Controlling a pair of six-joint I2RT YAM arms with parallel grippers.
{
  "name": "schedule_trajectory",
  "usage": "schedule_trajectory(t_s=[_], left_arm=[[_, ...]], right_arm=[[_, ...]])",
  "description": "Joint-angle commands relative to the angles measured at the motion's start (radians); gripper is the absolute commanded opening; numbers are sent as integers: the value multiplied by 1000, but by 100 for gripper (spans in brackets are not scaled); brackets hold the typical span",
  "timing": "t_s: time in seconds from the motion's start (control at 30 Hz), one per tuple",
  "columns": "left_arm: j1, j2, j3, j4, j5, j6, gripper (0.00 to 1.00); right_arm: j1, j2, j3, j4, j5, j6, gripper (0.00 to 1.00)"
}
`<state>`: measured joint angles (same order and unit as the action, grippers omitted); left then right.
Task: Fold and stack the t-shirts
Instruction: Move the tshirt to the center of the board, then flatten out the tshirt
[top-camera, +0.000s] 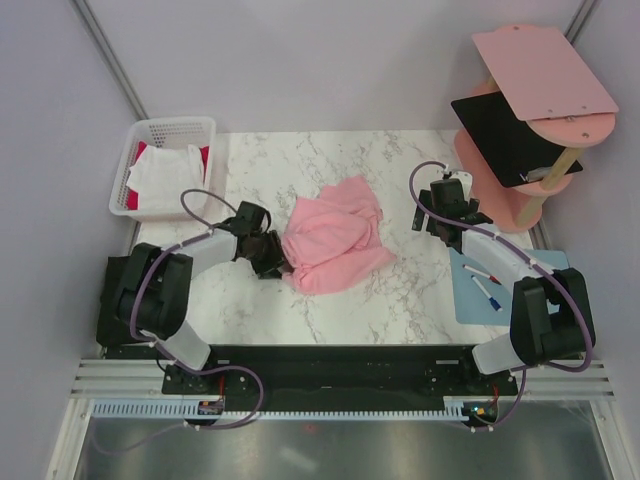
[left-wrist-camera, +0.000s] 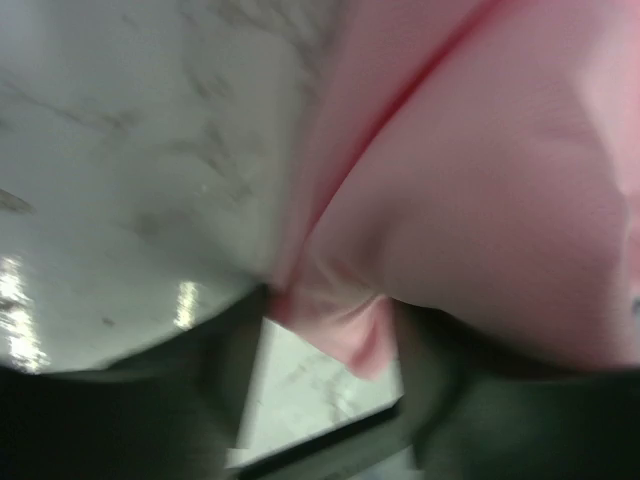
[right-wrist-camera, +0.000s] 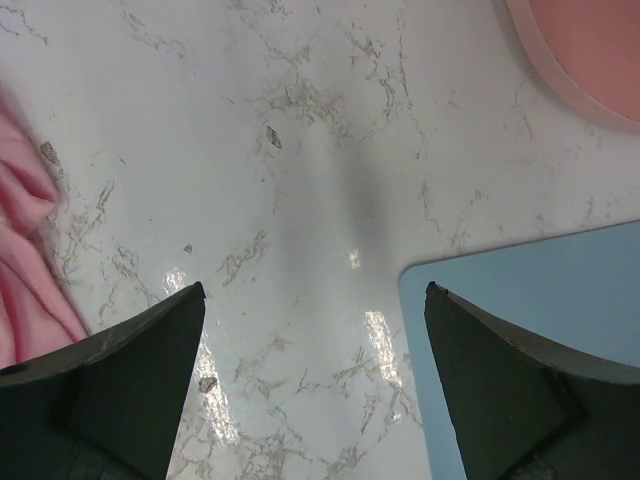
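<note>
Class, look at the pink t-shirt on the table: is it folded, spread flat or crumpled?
Crumpled, not folded. The pink t-shirt lies in a bunched heap on the table, with uneven ridges and overlapping layers.

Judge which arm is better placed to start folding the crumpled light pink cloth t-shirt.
Left, probably. The left gripper is at the edge of the light pink cloth t-shirt, cloth between its jaws. The right gripper hovers over bare white marble tabletop, jaws wide, apart from the shirt.
</note>
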<state>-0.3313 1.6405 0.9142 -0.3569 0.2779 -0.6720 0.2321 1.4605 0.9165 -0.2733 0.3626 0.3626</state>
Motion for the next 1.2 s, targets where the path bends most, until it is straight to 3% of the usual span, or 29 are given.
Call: schedule_trajectory(t_s=[0.0,0.17,0.3,0.5,0.67,1.0,1.07,1.17], left_arm=[[-2,-193,-64,39,-153,-74,99],[-104,-329,35,41,-323,76,100],[-218,-250,202,50,-345,227,100],[-354,137,572,-111,-331,350,98],[-459,462,930,-339,-558,459,97],[-466,576,986,-419,-655,505,87],[-466,585,982,-425,-671,503,79],[-466,598,983,-424,-709,499,28]], right_arm=[[1,-8,-4,19,-33,-5,98],[3,14,-7,34,-63,4,98],[4,34,-5,42,-86,10,98],[6,54,-7,45,-93,9,98],[4,57,-18,45,-80,6,98],[6,60,-24,45,-68,-1,98],[4,64,-24,45,-73,1,98],[6,63,-22,46,-76,-1,98]])
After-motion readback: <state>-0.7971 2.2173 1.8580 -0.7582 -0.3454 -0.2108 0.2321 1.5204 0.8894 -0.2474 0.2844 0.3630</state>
